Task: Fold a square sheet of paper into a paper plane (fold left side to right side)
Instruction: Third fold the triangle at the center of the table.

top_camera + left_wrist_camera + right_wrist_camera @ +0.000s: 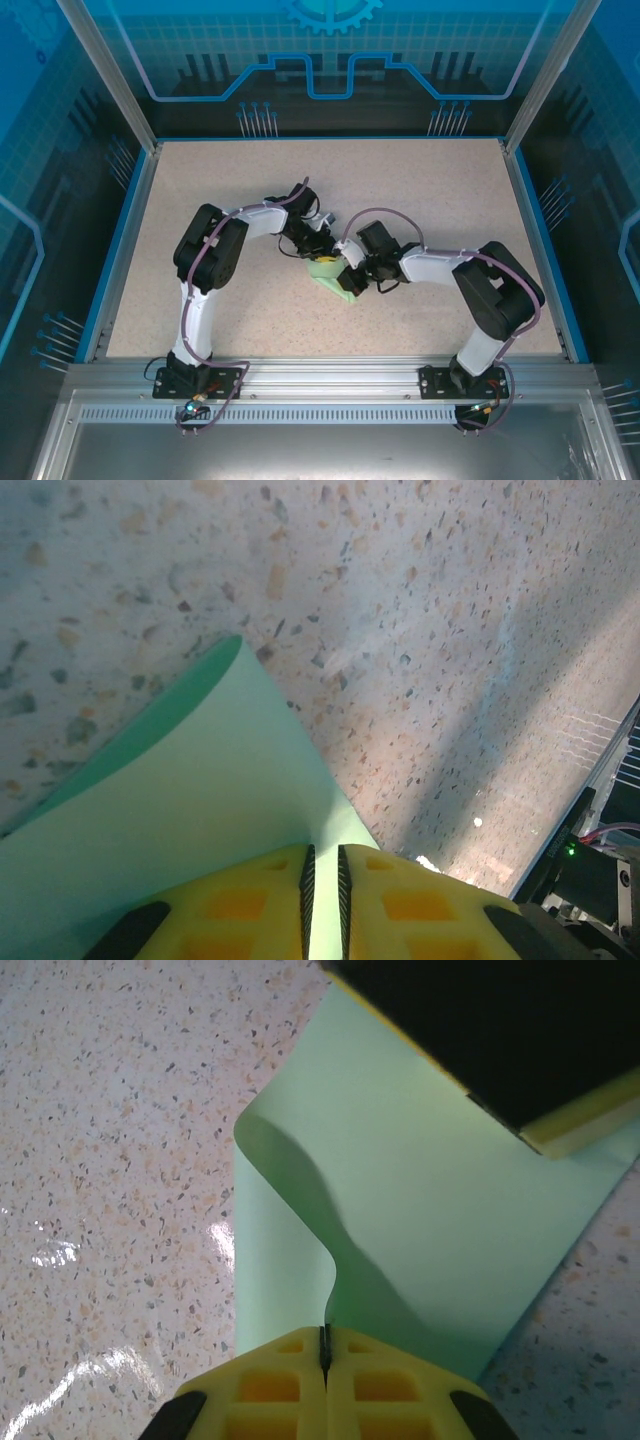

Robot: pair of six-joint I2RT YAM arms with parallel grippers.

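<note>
The square sheet of paper (328, 270) is pale mint green and lies mid-table between both arms, partly folded over itself. My right gripper (354, 276) is shut on one edge of the sheet (430, 1210); the right wrist view shows that edge lifted and curling up into the closed fingertips (324, 1345). My left gripper (320, 257) sits low over the sheet (200, 780), its yellow fingers (240, 905) a narrow slit apart with green paper showing through the gap (323, 865). The left gripper's dark body and yellow pad (585, 1120) rest over the sheet's far corner in the right wrist view.
The speckled beige table (420, 190) is bordered by a blue rim and aluminium frame posts (108, 75). A metal rail (320, 375) runs along the near edge by the arm bases. Part of the other arm (600, 860) appears at the lower right of the left wrist view.
</note>
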